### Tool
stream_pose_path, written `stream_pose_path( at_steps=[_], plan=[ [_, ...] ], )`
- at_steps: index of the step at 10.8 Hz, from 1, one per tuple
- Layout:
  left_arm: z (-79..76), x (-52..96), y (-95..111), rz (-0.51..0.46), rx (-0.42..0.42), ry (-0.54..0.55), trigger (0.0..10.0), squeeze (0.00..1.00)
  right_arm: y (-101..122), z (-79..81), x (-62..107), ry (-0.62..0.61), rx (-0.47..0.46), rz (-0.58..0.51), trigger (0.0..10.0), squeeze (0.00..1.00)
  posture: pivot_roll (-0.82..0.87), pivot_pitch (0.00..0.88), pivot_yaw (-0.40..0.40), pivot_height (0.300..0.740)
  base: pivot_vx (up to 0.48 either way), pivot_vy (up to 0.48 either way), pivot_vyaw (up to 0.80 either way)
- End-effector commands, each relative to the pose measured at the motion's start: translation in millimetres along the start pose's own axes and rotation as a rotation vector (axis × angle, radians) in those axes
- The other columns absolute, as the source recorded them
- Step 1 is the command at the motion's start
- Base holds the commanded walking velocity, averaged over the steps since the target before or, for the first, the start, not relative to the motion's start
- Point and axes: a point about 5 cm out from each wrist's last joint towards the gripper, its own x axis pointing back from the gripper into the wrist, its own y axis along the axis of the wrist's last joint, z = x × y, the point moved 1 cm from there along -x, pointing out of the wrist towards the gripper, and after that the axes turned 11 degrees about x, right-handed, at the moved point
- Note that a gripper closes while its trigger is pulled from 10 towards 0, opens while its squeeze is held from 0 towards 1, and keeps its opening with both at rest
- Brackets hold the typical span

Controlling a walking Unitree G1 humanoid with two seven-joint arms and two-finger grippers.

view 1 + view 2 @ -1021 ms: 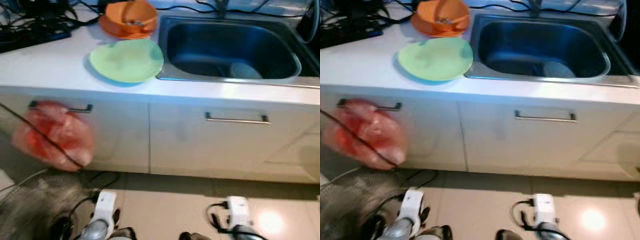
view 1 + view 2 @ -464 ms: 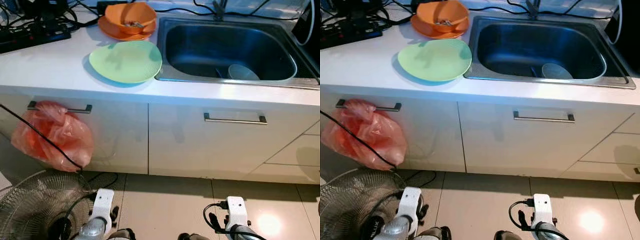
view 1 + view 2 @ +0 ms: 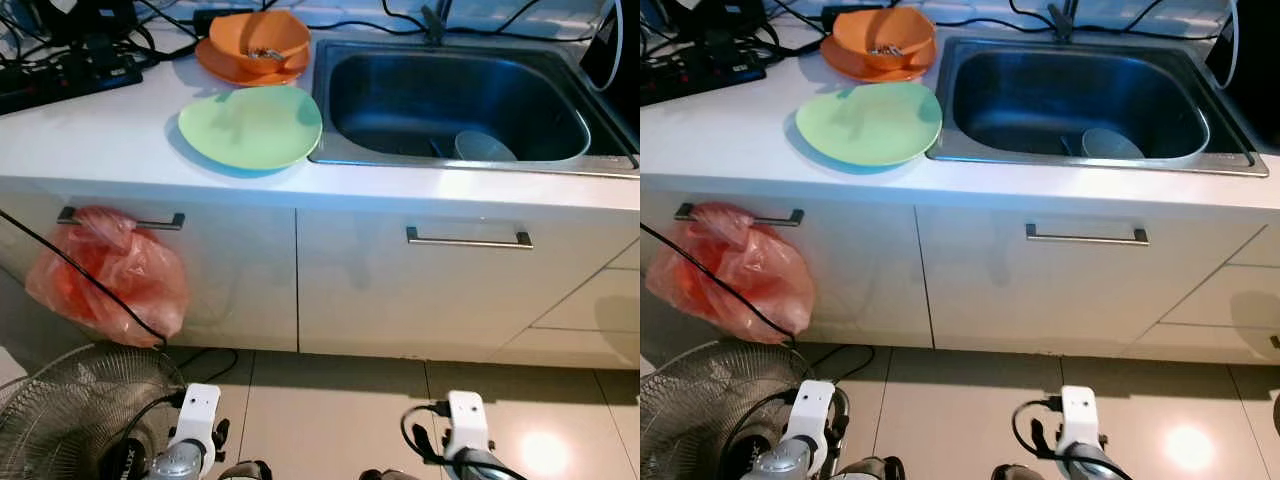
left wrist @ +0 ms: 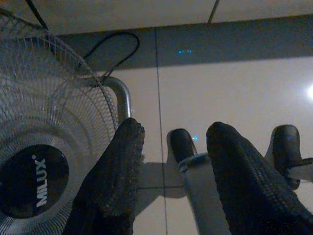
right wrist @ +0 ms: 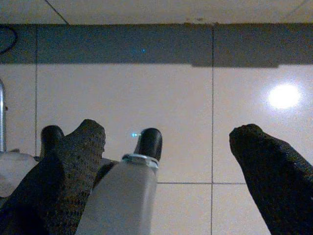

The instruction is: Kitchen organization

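Both arms hang idle low before the white bench (image 3: 90, 140), and nothing is grasped: the left pincer (image 4: 171, 181) is seen released, its two black fingers parted above the tiled floor (image 5: 146, 93) beside a wire-caged floor fan (image 4: 44, 142), and the right pincer (image 5: 166, 171) is likewise spread wide and empty over the tiles. Compared with a second ago the whole picture has steadied and sharpened and is framed slightly differently, which is read as the camera settling, not as any dish being moved; the arms are kept low as before. Well above and ahead of both pincers, a pale green flat plate (image 3: 251, 126) lies on the bench just beside the rim of the stainless steel sink (image 3: 470, 165), an orange bowl on an orange plate (image 3: 256, 42) is set behind it, and a small grey-blue bowl (image 3: 484, 147) lies inside the basin. A red plastic bag (image 3: 110, 280) is hung from the left cabinet handle. The organizing is judged not yet begun; an arm must first be raised to the bench.
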Motion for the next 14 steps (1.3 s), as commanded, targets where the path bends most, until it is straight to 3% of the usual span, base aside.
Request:
stream_pose_path(
  at_steps=[1,4,7,9,11,12,14],
  plan=[
    [2.1,0.5,-3,0.016,0.014,0.013,10.0,0.00,1,-3.2,0.1,-0.021,-0.017,-0.004,10.0,0.00,0.03,0.039,-0.005,0.740,0.000,0.000,0.00],
    [-10.2,-3.3,8,-0.012,0.046,-0.007,10.0,0.00,30,-6.0,-3.7,-0.036,-0.011,-0.112,10.0,0.00,0.03,0.000,-0.014,0.740,0.000,0.000,0.00],
    [-15.0,-4.6,14,-0.038,0.055,-0.006,10.0,0.00,42,-8.8,-4.4,-0.062,-0.022,-0.157,10.0,0.00,0.02,0.000,-0.013,0.740,0.000,0.000,0.00],
    [-17.3,-6.1,30,-0.113,0.065,0.005,10.0,0.00,47,-12.1,-4.2,-0.085,-0.003,-0.174,10.0,0.00,0.03,0.000,-0.017,0.740,0.000,0.000,0.00],
    [-11.2,-3.8,74,-0.343,0.110,0.050,10.0,0.00,85,-25.5,-0.4,-0.155,0.008,-0.352,10.0,0.00,0.03,0.000,-0.026,0.740,0.000,0.000,0.00],
    [-8.7,1.7,103,-0.493,0.097,0.066,10.0,0.00,109,-29.3,4.0,-0.168,0.003,-0.473,10.0,0.00,0.03,0.000,-0.030,0.740,0.000,0.000,0.00],
    [-10.9,16.8,131,-0.707,0.045,0.072,10.0,0.00,136,-36.9,15.1,-0.215,0.021,-0.642,10.0,0.00,0.04,0.011,-0.041,0.740,0.000,0.000,0.00]
  ],
)
